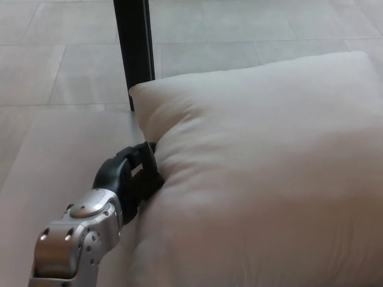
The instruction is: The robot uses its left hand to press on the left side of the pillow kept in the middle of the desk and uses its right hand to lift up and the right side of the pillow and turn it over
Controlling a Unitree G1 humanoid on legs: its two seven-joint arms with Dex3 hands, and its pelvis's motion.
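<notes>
A: Pillow (263, 173) noted, filling the desk (66, 155) from centre out to three o'clock, lying flat.

B: Nearest item?

A: At seven o'clock, the left hand (128, 179) on its silver wrist. It is dug into the pillow's left edge, denting it, presumably to pin that side as a hinge for the flip. Fingers are in view against the fabric, standing apart.

B: Right hand?

A: Not in view. The lift is not begun, in my judgement.

B: Farther off?

A: At eleven o'clock, a black post (134, 48) against the tiled floor (251, 30).
</notes>
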